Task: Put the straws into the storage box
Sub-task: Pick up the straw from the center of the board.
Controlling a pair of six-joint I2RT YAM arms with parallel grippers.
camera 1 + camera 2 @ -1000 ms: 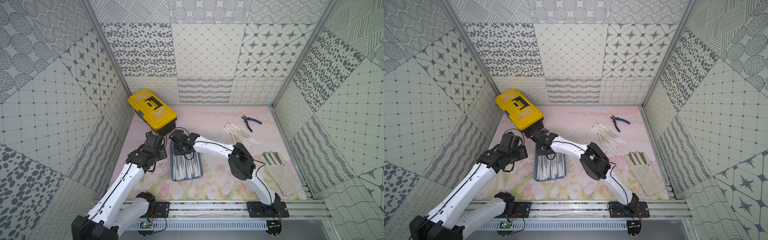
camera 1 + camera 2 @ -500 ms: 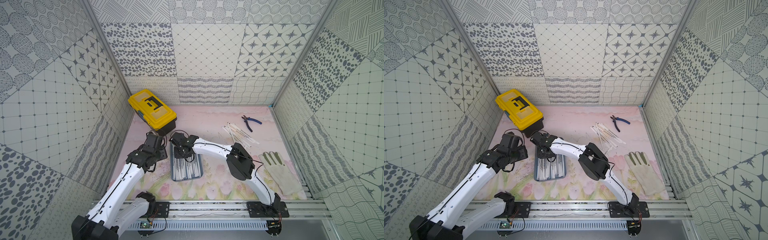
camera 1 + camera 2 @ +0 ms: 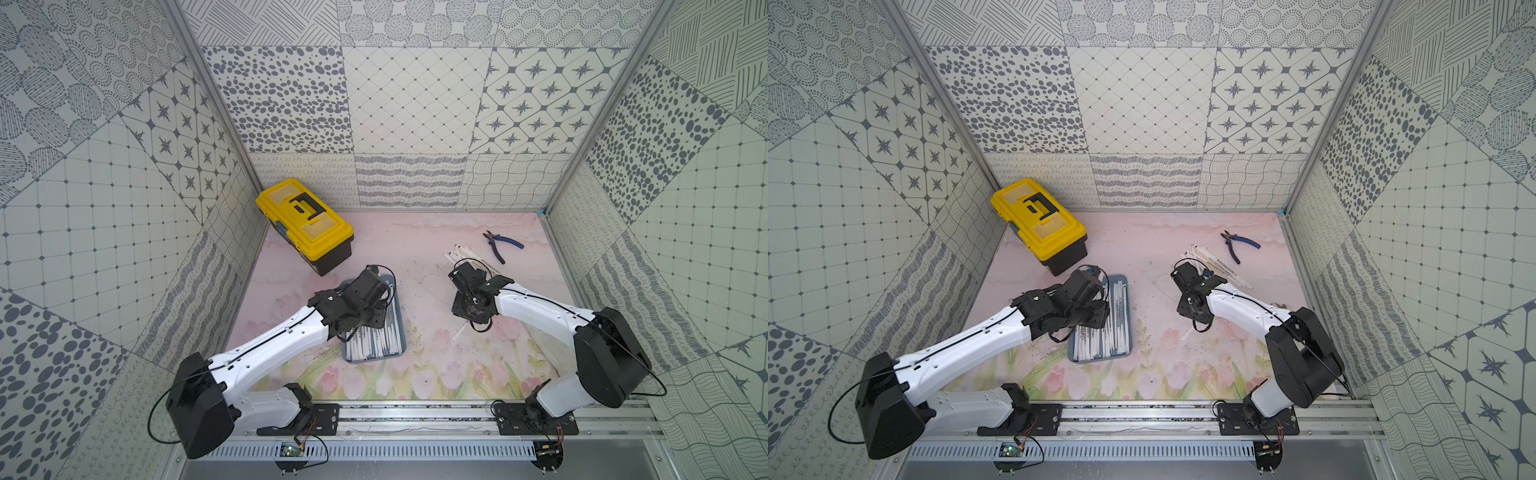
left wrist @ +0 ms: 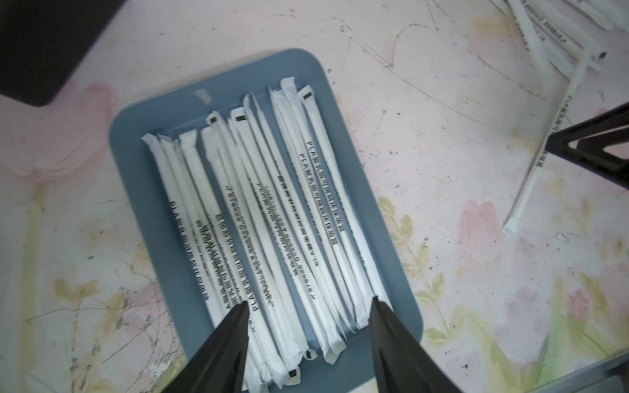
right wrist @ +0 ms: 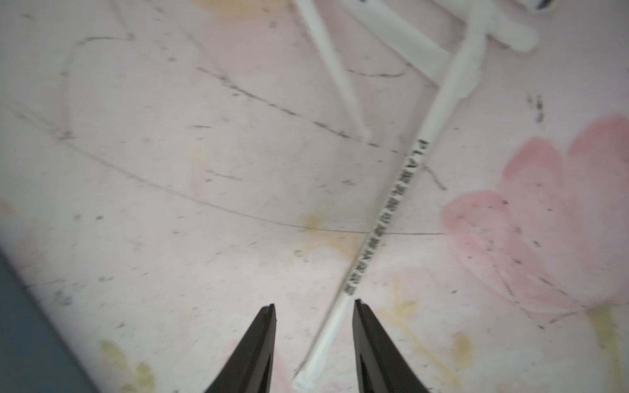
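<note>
Mostly done: a dozen or so straws (image 4: 272,211) laid side by side in the box (image 4: 149,217), a small heap (image 3: 1221,262) and one loose straw (image 5: 389,211) left on the tabletop (image 3: 415,249) to the box's right, left jaws parted and empty above the box, right jaws parted astride the loose straw, not clamped.

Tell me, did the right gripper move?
Yes. The right gripper left the storage box and went toward the loose straws by the pliers.
</note>
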